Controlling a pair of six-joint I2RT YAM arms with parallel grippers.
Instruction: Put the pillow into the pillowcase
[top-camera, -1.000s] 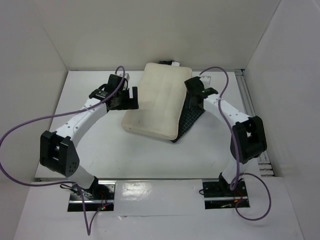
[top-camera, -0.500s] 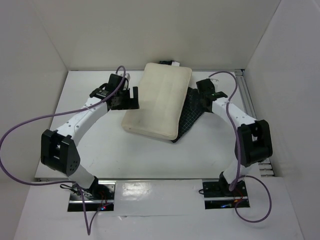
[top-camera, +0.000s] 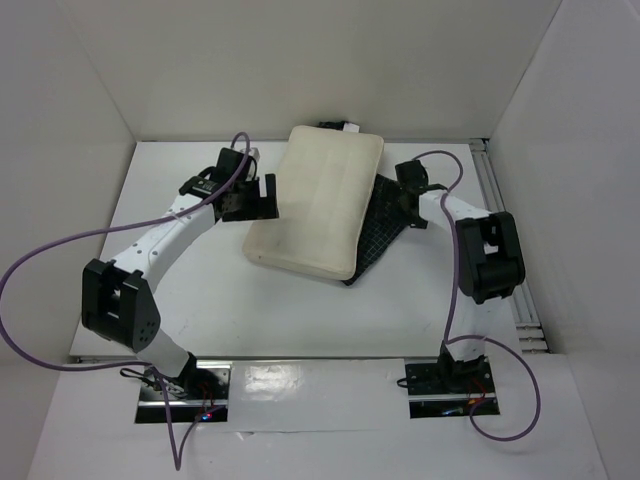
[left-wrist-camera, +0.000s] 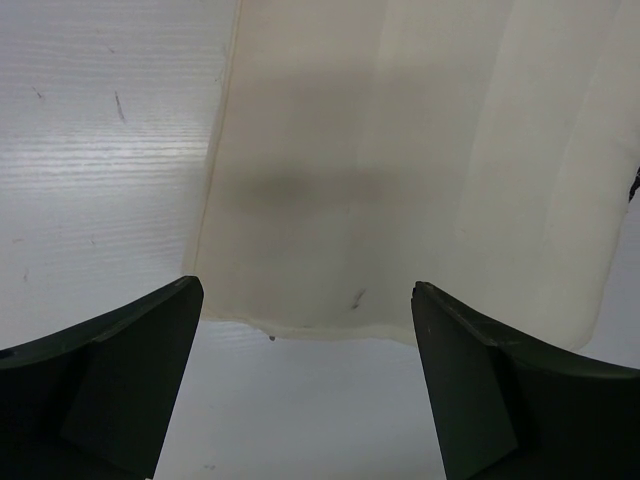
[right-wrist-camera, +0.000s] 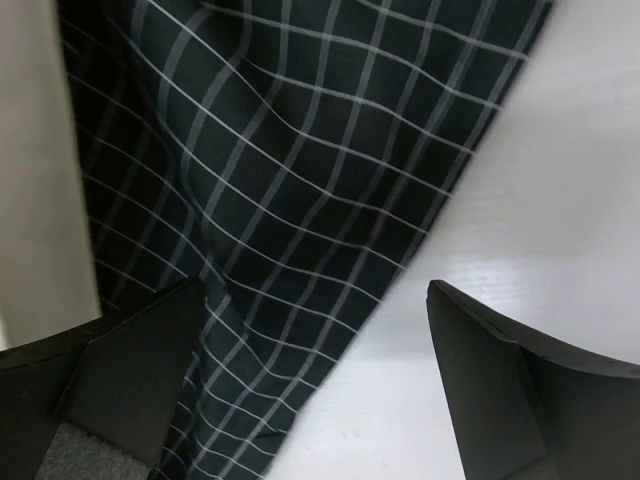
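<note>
overhead view of a white table (top-camera: 290, 300) with a plump cream-white pillow (top-camera: 315, 210) lying flat toward its far side, slanted so the far end leans right and the near end left. the pillow rests on top of the pillowcase (top-camera: 383, 228), dark fabric with a thin white grid, which shows from under the pillow's right long side as a rough triangle; a small dark bit with a white tag (top-camera: 350, 127) shows past the pillow's far edge. the left gripper (top-camera: 263, 194) sits just beside the pillow's left long edge, pointing at it. in the left wrist view its two dark fingers (left-wrist-camera: 120, 390) are spread wide with nothing between them, and the pillow lies well below the tips. the right gripper (top-camera: 401, 207) is over the exposed pillowcase by the pillow's right side. in the right wrist view its fingers (right-wrist-camera: 510, 400) are also spread wide, gripping nothing, with checked cloth below the gap and the pillow's pale side at the left edge; whether the tips touch the cloth cannot be told
</note>
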